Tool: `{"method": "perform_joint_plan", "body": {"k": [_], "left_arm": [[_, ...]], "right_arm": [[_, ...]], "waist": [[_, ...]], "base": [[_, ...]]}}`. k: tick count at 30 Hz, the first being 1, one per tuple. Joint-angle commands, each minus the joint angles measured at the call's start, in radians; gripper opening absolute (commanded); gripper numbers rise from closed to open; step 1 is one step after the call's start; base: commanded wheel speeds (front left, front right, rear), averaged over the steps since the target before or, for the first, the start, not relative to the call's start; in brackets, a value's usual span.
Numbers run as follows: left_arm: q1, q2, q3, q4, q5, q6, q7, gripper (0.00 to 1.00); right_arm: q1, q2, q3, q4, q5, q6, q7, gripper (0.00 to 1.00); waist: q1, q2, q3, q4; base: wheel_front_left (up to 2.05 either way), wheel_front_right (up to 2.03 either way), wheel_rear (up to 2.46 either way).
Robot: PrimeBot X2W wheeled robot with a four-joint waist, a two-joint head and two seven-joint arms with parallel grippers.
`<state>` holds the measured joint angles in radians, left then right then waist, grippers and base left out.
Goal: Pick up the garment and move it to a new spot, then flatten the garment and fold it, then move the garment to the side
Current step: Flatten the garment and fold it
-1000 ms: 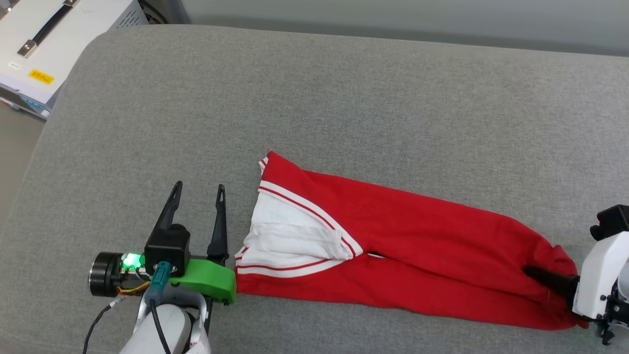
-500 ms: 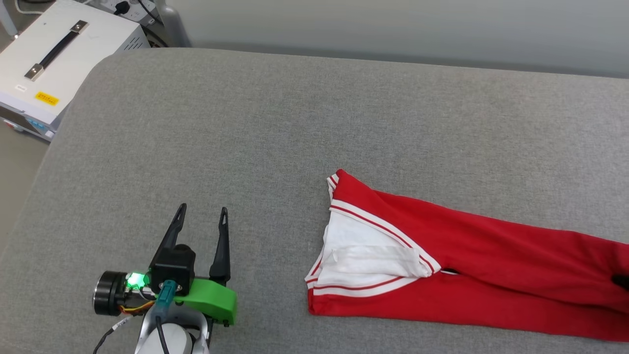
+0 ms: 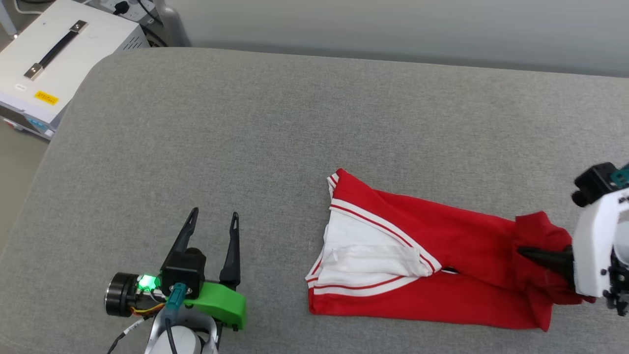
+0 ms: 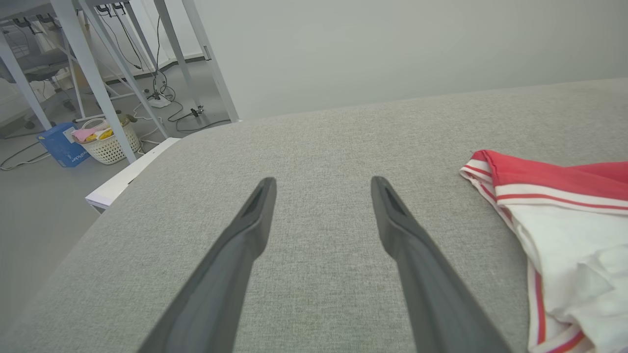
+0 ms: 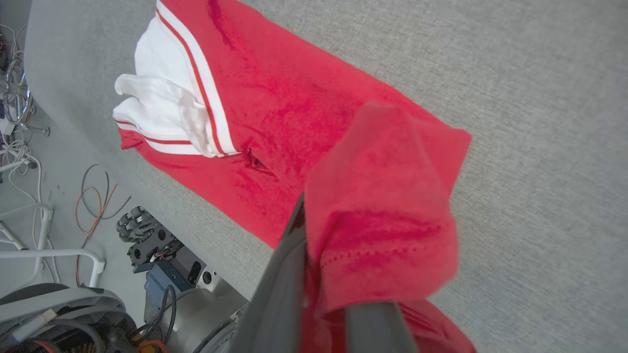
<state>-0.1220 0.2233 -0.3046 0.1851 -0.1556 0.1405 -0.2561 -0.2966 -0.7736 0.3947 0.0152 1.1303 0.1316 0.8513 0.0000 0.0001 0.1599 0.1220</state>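
On the grey cushion, right of centre: the garment lies as a long red band, running from mid-cushion out to the right edge of the head view.
Sleeve end: white sleeves with striped trim are tucked over the red body, lying flat and facing the left gripper.
Hem end: bunched and raised off the cushion, a red flap doubling back over the band. The right wrist view shows it draped across the fingers.
Right gripper: clamped tight on that red hem end, cloth pinched between the fingers, and that's the only grip on the garment right now.
Left gripper: fingers spread wide with nothing between them, hovering above bare cushion, well apart from the sleeve end.
Done so far: by the look of it, the move, the flattening and the lengthwise folds are in, since the sides are already laid over into a narrow strip.
In hand: I'd call this the cross fold, hem coming over toward the sleeves.
Left to do: lay the hem down on the sleeve end, let go, then shift the folded bundle to the side.
Off the cushion: a white case with a dark handle sits at the far left corner, clear of the action.
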Motion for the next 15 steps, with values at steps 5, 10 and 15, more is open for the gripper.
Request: {"method": "perform_joint_plan", "body": {"k": [5, 10, 15], "left_arm": [[-0.029, -0.032, 0.01, 0.012, 0.022, -0.023, -0.006, 1.0], [-0.047, -0.053, 0.022, 0.019, 0.034, -0.036, -0.006, 1.0], [-0.06, -0.074, 0.036, 0.022, 0.045, -0.047, -0.006, 1.0]], "right_arm": [[-0.122, 0.098, 0.065, -0.016, -0.06, -0.001, 0.075, 0.0], [-0.213, 0.184, 0.131, 0.016, -0.093, -0.001, 0.102, 0.0], [-0.303, 0.265, 0.203, 0.061, -0.113, -0.001, 0.113, 0.0]], "waist": [[0.0, -0.0001, 0.037, 0.034], [0.0, -0.0001, 0.061, 0.053], [0.0, -0.0001, 0.087, 0.063]], "base": [[0.0, 0.0, 0.0], [0.0, 0.0, 0.0], [0.0, 0.0, 0.0]]}}
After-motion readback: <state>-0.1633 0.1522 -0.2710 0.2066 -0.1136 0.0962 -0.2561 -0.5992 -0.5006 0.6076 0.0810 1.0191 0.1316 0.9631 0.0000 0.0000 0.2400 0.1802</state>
